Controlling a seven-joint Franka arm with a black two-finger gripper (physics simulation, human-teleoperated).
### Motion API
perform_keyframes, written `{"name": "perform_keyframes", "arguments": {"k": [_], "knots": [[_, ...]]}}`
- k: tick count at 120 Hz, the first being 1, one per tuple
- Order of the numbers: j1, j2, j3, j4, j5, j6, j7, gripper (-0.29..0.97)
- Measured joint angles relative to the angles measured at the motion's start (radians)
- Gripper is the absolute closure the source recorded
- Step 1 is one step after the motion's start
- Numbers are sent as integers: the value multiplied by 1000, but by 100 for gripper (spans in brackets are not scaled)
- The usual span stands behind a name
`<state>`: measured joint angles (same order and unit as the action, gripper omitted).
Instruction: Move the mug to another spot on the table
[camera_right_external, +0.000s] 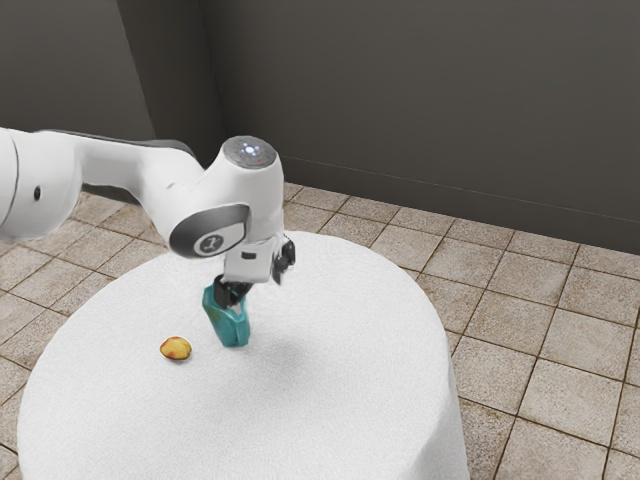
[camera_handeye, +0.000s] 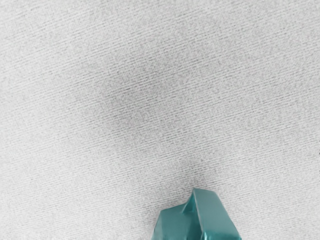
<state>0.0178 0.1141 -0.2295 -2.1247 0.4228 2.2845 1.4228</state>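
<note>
imo the tool (camera_right_external: 232, 297) is pinching the teal mug (camera_right_external: 229, 322) tilted, so it could slip and hit the yellow lump (camera_right_external: 176, 348) at its 8 o'clock.

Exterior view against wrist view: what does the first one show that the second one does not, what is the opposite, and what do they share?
Exterior view: the white arm, the jaws closed on the top of the tilted mug, a small yellow-orange object lying apart from the mug toward that view's left, the round table, the tiled floor and the dark wall. Wrist view: the fine weave of the cloth up close and a soft shadow on it beyond the mug. Shared: the teal mug and the white cloth.
</note>
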Motion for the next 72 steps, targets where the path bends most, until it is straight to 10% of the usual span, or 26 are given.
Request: {"name": "perform_keyframes", "arguments": {"k": [33, 72], "knots": [[32, -31, 81, 234, -341, -307, -21, 0], [77, -121, 137, 391, -407, -535, -178, 0]]}}
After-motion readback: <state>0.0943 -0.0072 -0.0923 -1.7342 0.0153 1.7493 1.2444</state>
